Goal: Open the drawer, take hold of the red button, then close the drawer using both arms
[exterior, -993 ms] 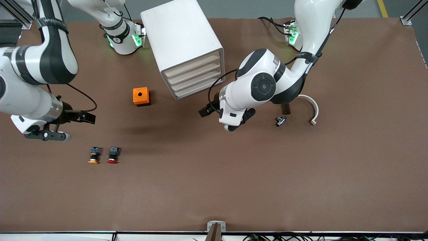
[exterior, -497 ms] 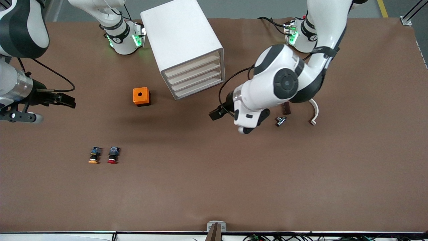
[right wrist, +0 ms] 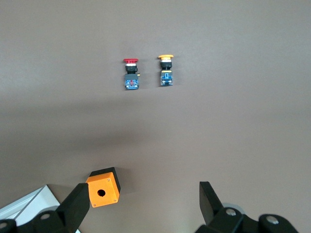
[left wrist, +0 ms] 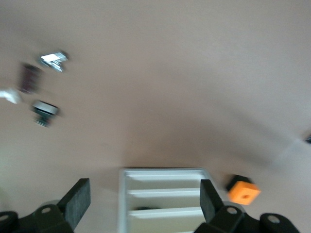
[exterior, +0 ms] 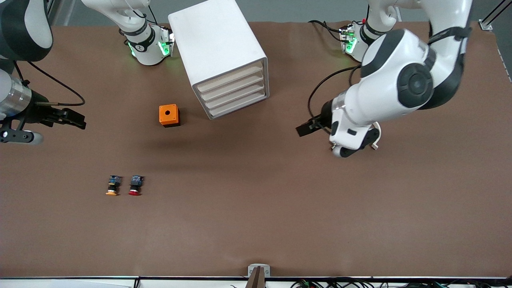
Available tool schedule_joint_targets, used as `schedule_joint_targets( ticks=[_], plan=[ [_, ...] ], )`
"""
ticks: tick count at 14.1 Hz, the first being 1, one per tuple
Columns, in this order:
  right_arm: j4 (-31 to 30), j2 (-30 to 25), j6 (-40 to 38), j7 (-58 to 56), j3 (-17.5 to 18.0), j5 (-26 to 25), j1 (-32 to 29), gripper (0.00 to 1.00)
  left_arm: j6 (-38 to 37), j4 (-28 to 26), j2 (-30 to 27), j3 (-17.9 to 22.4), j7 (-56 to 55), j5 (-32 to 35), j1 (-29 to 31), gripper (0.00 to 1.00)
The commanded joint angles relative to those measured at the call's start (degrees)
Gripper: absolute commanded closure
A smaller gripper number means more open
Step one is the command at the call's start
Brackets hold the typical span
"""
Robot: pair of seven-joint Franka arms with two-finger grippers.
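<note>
The white cabinet (exterior: 224, 56) stands with all four drawers shut, the top drawer (exterior: 230, 79) among them. Its front also shows in the left wrist view (left wrist: 124, 204). The red-capped button (exterior: 135, 186) lies on the table beside the orange-yellow-capped one (exterior: 113, 185), nearer the front camera than the orange box (exterior: 169, 115). Both show in the right wrist view, the red button (right wrist: 130, 74) and the yellow one (right wrist: 165, 70). My left gripper (exterior: 356, 146) is open and empty, up over the table toward the left arm's end (left wrist: 143, 199). My right gripper (exterior: 20, 137) is open and empty at the right arm's end (right wrist: 143, 201).
Small loose parts lie under and beside my left hand: a metal fitting (left wrist: 53, 59), a dark brown piece (left wrist: 30, 77), a black piece (left wrist: 44, 110) and a white curved piece (left wrist: 9, 94). The orange box also shows in both wrist views (right wrist: 103, 187) (left wrist: 243, 191).
My left arm has swung away from the cabinet toward its own end of the table and now covers the small parts. My right arm has drawn back toward its table end.
</note>
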Motion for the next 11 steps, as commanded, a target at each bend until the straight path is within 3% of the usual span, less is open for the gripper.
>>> schedule_joint_targets(
  ticks=[1,8,11],
  plan=[
    [0.81,0.03,-1.02,-0.72,0.48,1.13,-1.26,0.0,-3.64,-1.56,-3.22,-0.24,5.3,5.24,1.41,0.01],
    [0.81,0.03,-2.16,-4.76,0.4,1.14,-1.96,0.0,-10.16,-3.31,-7.79,-0.24,17.43,7.81,8.79,0.01],
    [2.72,0.03,-2.16,-4.86,0.4,0.79,-2.05,0.0,-10.16,-8.12,-11.38,0.28,24.63,8.07,11.69,0.01]
  ],
)
